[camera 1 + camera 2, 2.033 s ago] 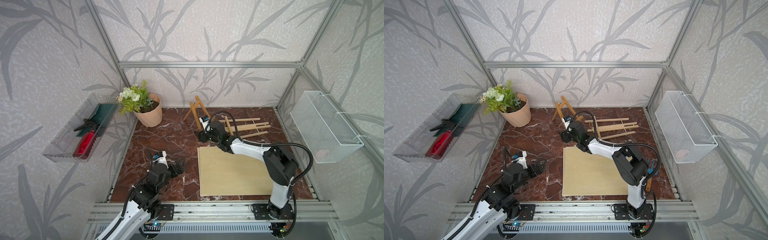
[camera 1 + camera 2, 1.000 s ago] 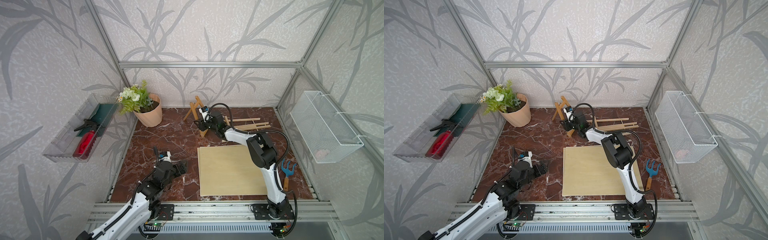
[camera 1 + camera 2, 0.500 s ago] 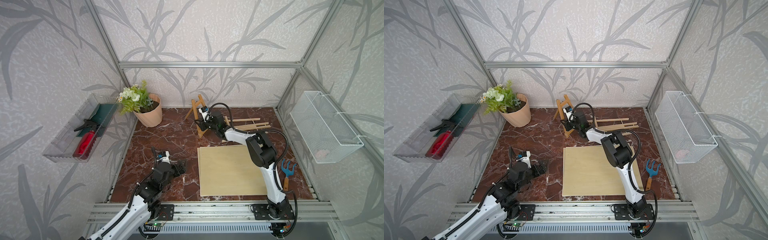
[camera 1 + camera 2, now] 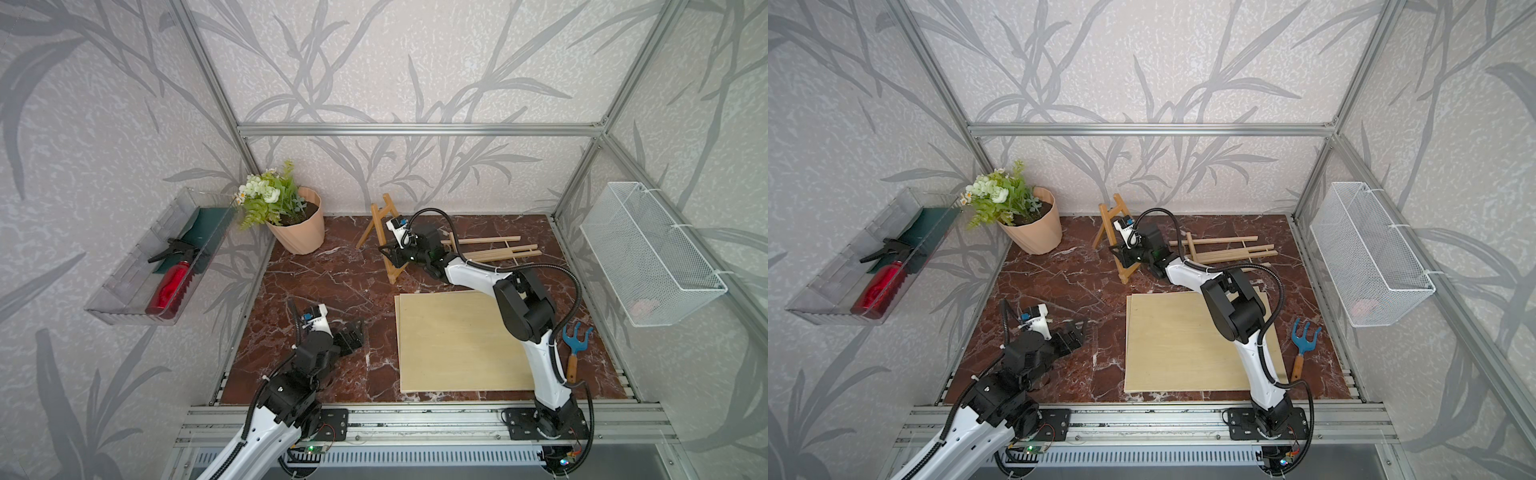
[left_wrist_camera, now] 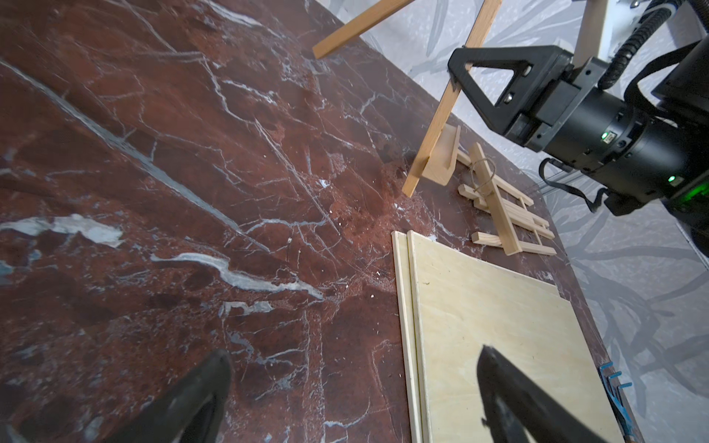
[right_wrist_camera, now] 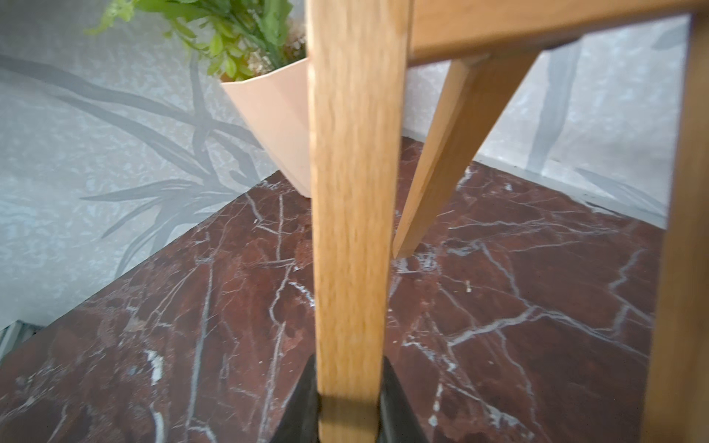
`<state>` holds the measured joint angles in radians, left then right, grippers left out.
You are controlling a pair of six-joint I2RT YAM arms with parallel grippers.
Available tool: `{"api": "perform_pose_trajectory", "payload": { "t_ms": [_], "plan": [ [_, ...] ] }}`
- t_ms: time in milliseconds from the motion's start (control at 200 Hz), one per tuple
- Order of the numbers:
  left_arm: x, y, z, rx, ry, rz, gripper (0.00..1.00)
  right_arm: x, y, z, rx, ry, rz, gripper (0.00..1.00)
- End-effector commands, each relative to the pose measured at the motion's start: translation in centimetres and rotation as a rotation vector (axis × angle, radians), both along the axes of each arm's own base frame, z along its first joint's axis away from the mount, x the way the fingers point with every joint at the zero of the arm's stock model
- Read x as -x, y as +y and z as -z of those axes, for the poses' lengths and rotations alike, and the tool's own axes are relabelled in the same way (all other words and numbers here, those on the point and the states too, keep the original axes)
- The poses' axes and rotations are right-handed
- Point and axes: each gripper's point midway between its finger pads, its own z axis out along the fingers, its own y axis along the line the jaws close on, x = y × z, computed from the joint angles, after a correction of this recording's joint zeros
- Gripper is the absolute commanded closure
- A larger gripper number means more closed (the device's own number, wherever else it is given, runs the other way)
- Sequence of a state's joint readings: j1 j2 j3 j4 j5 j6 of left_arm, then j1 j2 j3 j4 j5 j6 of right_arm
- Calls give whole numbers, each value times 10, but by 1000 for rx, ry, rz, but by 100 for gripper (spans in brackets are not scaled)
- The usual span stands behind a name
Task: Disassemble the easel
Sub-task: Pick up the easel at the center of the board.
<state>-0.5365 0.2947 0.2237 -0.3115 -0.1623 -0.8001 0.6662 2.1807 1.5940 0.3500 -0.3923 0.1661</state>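
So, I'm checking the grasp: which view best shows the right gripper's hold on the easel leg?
Right wrist: the easel leg close-up, pinched between both fingers. Left wrist shows the right gripper side-on at that leg. In both top views the contact is small.

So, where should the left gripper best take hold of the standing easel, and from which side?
Take the rear leg near its middle, coming from the flower pot side. It slants out alone, with free space around it, while the right gripper is shut on a front leg. The open left gripper would probably fit across it.
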Motion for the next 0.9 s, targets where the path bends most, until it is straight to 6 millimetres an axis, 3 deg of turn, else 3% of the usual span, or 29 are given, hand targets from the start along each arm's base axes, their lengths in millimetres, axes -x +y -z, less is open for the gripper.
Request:
{"api": "perform_pose_trajectory", "payload": {
  "t_ms": [0,220,335,355,600,710,895],
  "plan": [
    [4,15,-13,-18,-33,-60,4,28,1,-98,-126,-165,-18,100],
    [8,22,-22,-1,-60,-81,8,80,-18,-134,-167,-166,-21,100],
    [11,23,-29,-4,-74,-76,10,102,-27,-133,-151,-133,-42,100],
    [12,24,-29,-6,-79,-74,11,109,-33,-142,-161,-141,-44,100],
    [12,24,-34,-7,-103,-68,23,143,-59,-137,-65,-86,-77,100],
    [14,26,-37,-7,-106,-73,35,160,-61,-138,-53,-31,-134,100],
    [15,23,-41,34,-110,-66,38,187,-65,-129,0,40,-186,100]
  ]
}}
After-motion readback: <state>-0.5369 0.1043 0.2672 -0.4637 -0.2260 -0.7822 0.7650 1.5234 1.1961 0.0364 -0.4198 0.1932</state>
